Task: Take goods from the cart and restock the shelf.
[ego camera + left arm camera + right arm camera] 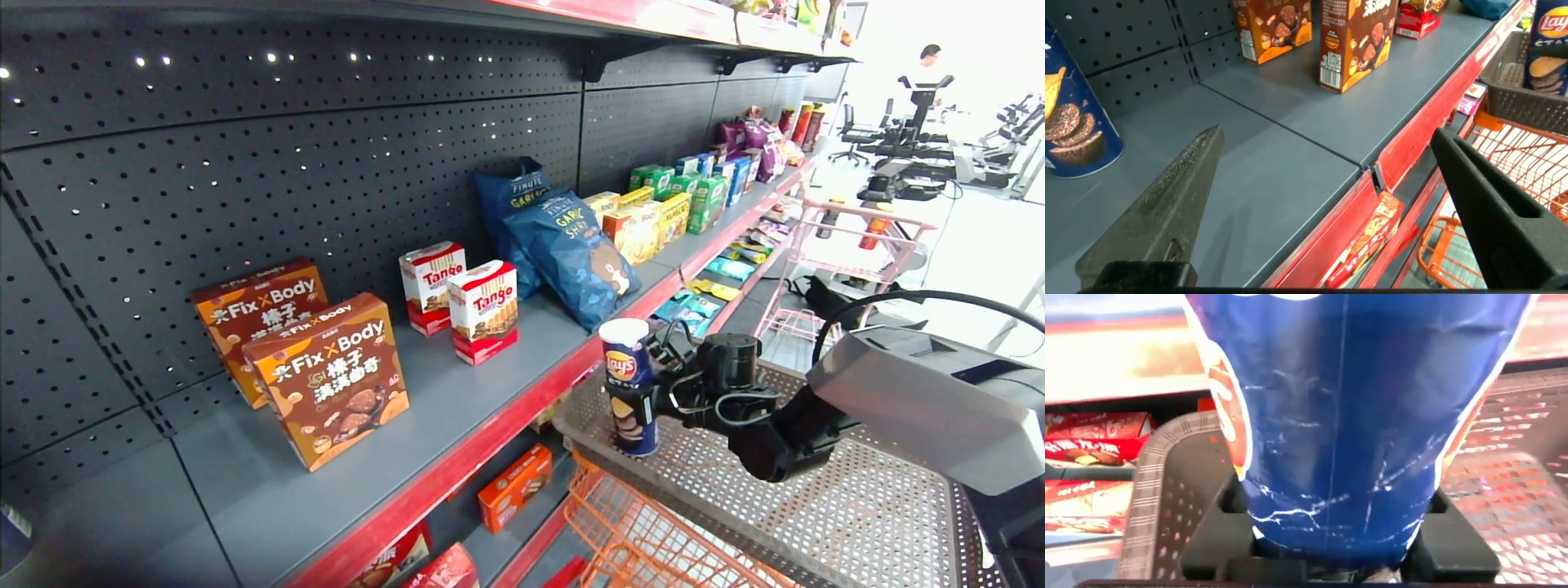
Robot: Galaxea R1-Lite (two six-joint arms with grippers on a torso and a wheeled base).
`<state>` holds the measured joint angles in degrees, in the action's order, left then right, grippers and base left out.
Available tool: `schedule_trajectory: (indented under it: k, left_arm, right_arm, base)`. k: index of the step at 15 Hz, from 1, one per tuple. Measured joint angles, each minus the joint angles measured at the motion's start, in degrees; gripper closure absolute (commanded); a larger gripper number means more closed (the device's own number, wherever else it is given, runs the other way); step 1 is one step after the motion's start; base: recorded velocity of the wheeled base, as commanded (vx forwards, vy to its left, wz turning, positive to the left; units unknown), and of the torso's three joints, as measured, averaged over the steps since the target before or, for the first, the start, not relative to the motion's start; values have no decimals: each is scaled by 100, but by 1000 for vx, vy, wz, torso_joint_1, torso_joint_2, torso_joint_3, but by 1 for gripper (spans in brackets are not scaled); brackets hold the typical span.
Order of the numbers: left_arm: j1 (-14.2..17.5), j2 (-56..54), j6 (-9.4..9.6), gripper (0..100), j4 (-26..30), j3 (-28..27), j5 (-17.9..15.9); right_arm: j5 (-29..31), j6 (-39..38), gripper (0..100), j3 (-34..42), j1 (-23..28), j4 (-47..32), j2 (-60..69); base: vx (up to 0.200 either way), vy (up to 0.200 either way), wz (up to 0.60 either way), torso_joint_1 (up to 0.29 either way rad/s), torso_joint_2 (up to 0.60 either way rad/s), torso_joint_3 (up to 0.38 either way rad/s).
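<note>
One chip can [627, 367] clamped by right jaws; left jaws gape over grey shelf [1290, 163].

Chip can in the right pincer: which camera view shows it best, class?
Head view: the whole chip can, lid to base, upright. Right wrist view: its blue side, very close. Left wrist view: cropped at the edge.
</note>
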<state>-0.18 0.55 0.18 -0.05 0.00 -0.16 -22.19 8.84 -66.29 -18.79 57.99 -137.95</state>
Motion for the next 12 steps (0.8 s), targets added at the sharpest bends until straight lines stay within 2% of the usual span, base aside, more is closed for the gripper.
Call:
schedule_trajectory:
  k: [2,5,8,12]
  left_arm:
    - [0,0,0,0,2,0,-2]
    - [0,0,0,0,2,0,-2]
    - [0,0,0,0,0,0,-2]
    - [0,0,0,0,2,0,-2]
  right_arm:
    - [62,-15,100,349,62,20,379]
    - [634,-129,100,1014,68,-205,1309]
    - [1137,-452,100,1901,-28,-853,2659]
    - [1354,-797,100,3418,106,-1218,4897]
  base:
    - [0,0,0,0,0,0]
    - [0,0,0,0,0,0]
    - [0,0,0,0,0,0]
    - [0,0,0,0,0,0]
